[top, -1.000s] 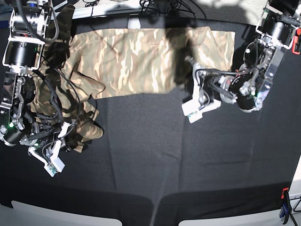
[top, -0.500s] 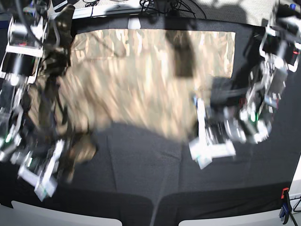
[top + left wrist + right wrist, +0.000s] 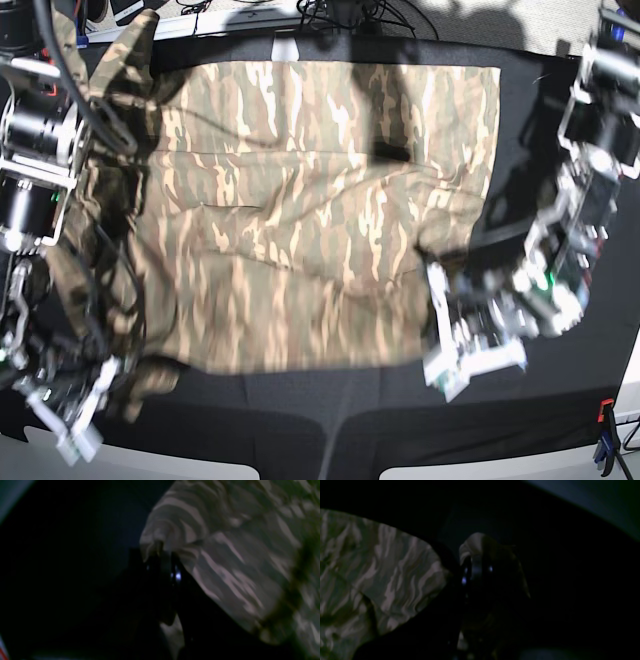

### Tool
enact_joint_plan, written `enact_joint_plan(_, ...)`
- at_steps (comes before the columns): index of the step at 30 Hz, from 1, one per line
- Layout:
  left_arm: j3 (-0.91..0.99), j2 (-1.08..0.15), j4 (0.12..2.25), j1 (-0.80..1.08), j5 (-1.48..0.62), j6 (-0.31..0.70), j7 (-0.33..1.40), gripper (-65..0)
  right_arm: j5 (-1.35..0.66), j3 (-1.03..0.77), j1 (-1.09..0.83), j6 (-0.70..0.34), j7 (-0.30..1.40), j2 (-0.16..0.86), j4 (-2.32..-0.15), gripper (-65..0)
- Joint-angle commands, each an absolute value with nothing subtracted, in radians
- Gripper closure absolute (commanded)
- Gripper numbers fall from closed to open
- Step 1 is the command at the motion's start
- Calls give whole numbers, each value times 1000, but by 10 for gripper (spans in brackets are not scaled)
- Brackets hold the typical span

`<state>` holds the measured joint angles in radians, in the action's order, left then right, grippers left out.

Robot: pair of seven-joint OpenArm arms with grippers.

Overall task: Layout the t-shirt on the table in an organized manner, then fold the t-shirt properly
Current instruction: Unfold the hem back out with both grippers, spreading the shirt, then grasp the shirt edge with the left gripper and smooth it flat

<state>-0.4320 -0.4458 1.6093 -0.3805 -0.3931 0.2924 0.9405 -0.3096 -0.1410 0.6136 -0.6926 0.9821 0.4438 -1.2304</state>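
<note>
Left wrist: the left gripper (image 3: 163, 555) was seen pinched on a t-shirt (image 3: 237, 562) edge.
Right wrist: the right gripper (image 3: 476, 560) was clamped on a fabric fold.
Base: the shirt was spread across the table (image 3: 300, 420), between both arms.

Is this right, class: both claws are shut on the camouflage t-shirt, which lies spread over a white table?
Not quite. The table is black, not white, as the base view shows. Both the left claw and right claw are shut on the t-shirt.

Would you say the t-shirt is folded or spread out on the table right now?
Mostly spread: the t-shirt lies opened across the table, though wrinkled, with its side near the right gripper bunched.
</note>
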Motion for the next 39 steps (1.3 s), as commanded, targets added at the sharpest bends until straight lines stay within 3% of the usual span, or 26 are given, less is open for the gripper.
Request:
enact_joint_plan(1, -426, -452, 1624, -374, -398, 292, 926, 0, -317, -152, 619, -698, 974, 458, -1243, 0)
enact_joint_plan(7, -425, -452, 1625, -200, -394, 305, 937, 0, -316, -237, 421, -698, 969, 460, -1243, 0)
enact_joint_plan(15, -425, -452, 1625, -64, -394, 318, 975, 0, -321, -492, 202, -698, 970, 461, -1244, 0)
enact_joint_plan(26, -425, -452, 1625, -58, -394, 318, 995, 0, -404, -608, 149, -698, 988, 492, -1244, 0)
enact_joint_plan(29, -425, -451, 1625, -59, -395, 318, 1005, -236, -404, -608, 149, -698, 988, 490, -1244, 0)
enact_joint_plan(31, -425, -451, 1625, -60, -395, 318, 1033, -326, -404, -608, 150, -698, 988, 491, -1244, 0)
enact_joint_plan(39, -425, -452, 1747, -78, -395, 318, 1066, -335, -404, -608, 149, -698, 988, 490, -1244, 0)
